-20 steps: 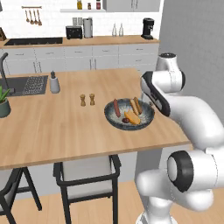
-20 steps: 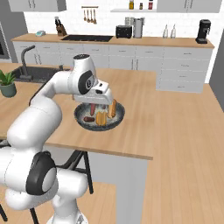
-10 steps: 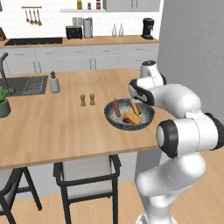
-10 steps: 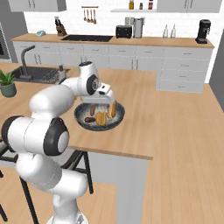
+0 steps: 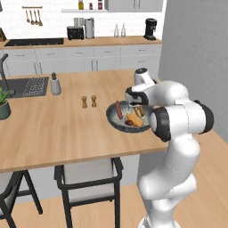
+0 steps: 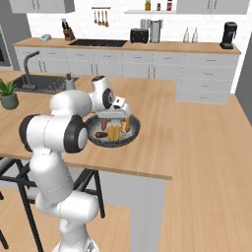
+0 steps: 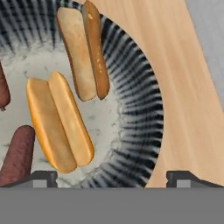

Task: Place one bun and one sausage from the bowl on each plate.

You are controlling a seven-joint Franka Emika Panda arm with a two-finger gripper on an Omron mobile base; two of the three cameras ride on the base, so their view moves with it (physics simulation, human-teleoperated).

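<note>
While the dark speckled bowl [image 5: 128, 119] sits a little right of centre in the left base view, on the near right part of the wooden island counter [image 5: 49, 120], it holds two buns and some sausages. In the hand view the bowl's ribbed wall [image 7: 140, 118] curves down the middle of the frame; a golden bun [image 7: 59, 122] lies at centre left, a paler, browner bun [image 7: 85, 48] lies above it toward the upper middle, one red-brown sausage [image 7: 17, 155] shows at the lower left, and the edge of another [image 7: 2, 89] shows at the left border. The gripper [image 7: 111, 177] hangs just over the bowl with its jaws spread wide and nothing between them; one dark fingertip [image 7: 41, 177] stands at the lower left and the other at the lower right. In the right base view the gripper [image 6: 114, 116] sits at the centre of the frame over the bowl [image 6: 129, 138]. Left of the bowl in the left base view stand two small brown shakers [image 5: 88, 101], and farther left a grey dispenser bottle [image 5: 55, 84], a sink [image 5: 24, 87] and a potted plant [image 5: 3, 104] at the left edge. Along the back counter at the top stand a toaster [image 5: 75, 32] and a coffee machine [image 5: 151, 29].
</note>
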